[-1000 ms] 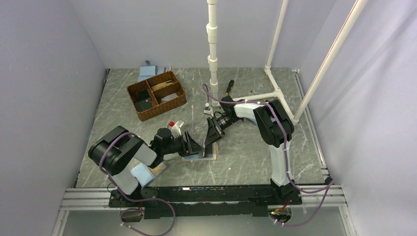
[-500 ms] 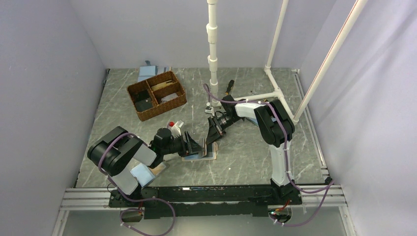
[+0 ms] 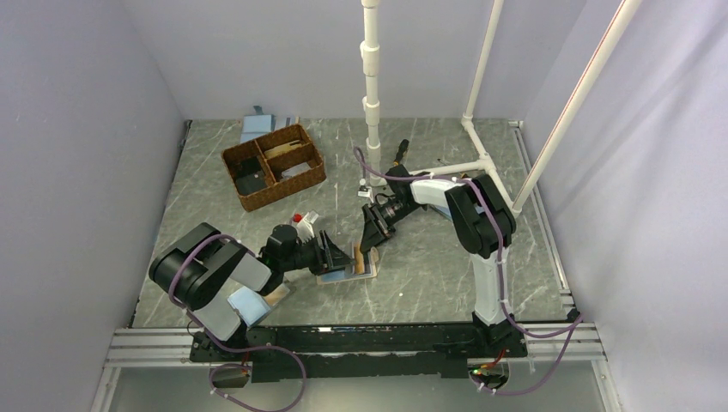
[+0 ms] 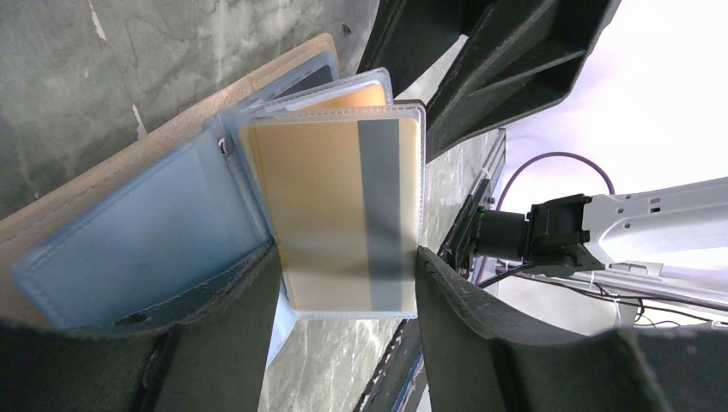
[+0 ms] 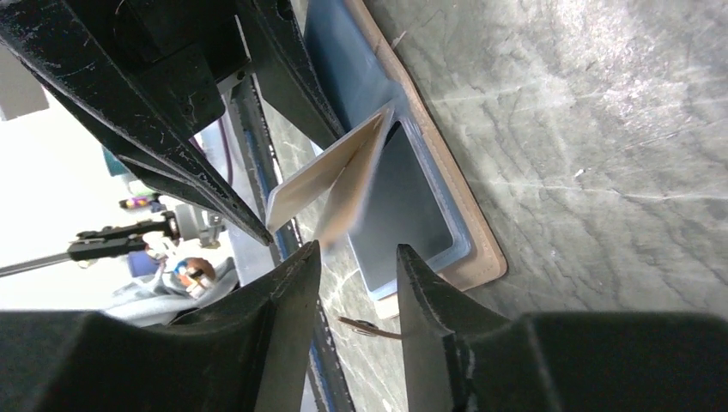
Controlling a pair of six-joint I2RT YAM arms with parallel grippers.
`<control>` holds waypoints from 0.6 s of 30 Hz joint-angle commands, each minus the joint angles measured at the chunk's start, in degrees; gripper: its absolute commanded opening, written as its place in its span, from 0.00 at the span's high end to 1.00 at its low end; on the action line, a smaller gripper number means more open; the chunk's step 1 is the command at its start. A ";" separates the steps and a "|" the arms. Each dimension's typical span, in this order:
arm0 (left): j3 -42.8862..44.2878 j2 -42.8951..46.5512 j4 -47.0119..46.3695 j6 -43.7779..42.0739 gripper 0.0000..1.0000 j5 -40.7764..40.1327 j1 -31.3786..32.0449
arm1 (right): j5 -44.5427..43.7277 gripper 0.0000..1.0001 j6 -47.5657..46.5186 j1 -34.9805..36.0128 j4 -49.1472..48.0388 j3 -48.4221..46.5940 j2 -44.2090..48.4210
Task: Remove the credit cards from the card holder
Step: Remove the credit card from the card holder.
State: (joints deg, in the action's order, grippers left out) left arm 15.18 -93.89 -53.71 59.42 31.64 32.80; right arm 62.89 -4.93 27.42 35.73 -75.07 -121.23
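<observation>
The card holder (image 3: 348, 275) lies open on the table between the arms. It is light blue with tan edging, as the left wrist view (image 4: 129, 249) shows. Its clear sleeves stand up, and the front one holds a gold card with a grey stripe (image 4: 335, 215). My left gripper (image 4: 348, 283) has this sleeve between its fingers, touching both edges, and its left finger (image 4: 215, 326) rests on the blue panel. My right gripper (image 5: 354, 275) is open and empty, just short of the raised sleeve (image 5: 330, 176) and facing the left gripper (image 3: 339, 256).
A wicker basket (image 3: 273, 166) with compartments stands at the back left, with more blue folders (image 3: 257, 124) behind it. A white pipe frame (image 3: 372, 94) rises at the back centre. A blue and a tan item (image 3: 253, 302) lie by the left arm's base.
The right gripper has edged slightly closer to the holder. The sleeve with the gold card now shows a little more raised. The left arm has barely shifted.
</observation>
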 commanded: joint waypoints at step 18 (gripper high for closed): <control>-1.95 -0.34 6.75 -1.54 0.41 -0.32 -0.02 | -10.91 0.74 -3.85 2.79 -2.59 -0.70 9.97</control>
State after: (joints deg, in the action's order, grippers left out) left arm 15.16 -93.89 -53.78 59.46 31.70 32.75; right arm 54.54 -7.14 29.69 34.63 -75.07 -114.67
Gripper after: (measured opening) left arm 0.589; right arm 0.262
